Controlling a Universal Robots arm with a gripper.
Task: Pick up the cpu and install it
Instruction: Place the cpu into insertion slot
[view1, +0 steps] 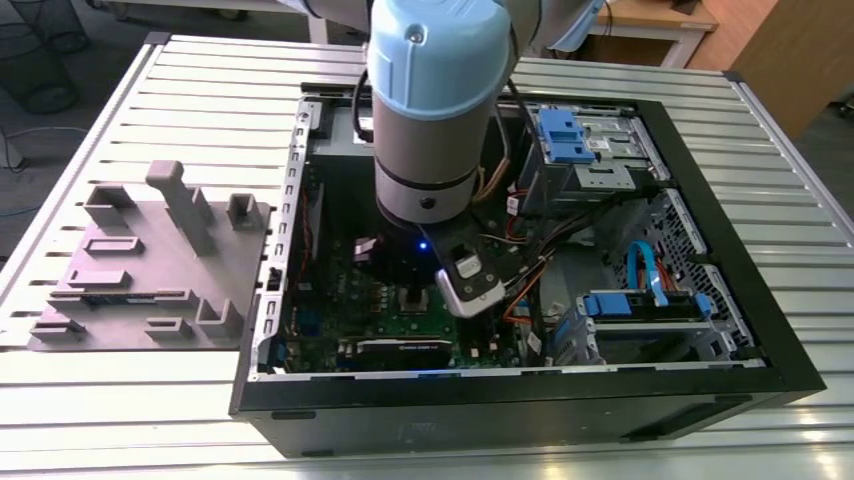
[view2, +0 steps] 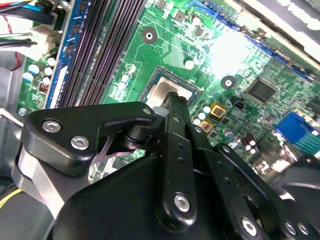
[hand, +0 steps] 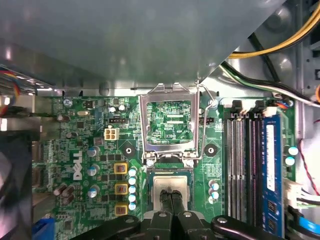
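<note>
Grey arm (view1: 424, 150), pale blue cap; black fingers (hand: 164, 201) with silver screws.

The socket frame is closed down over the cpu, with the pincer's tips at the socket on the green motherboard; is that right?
Not quite: the socket frame is swung open, leaving the cpu uncovered, as the first wrist view shows. The pincer is indeed at the socket on the green motherboard.

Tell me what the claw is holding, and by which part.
Apparently nothing: the shut claw has its tips over the middle of the cpu, which lies in its socket.
</note>
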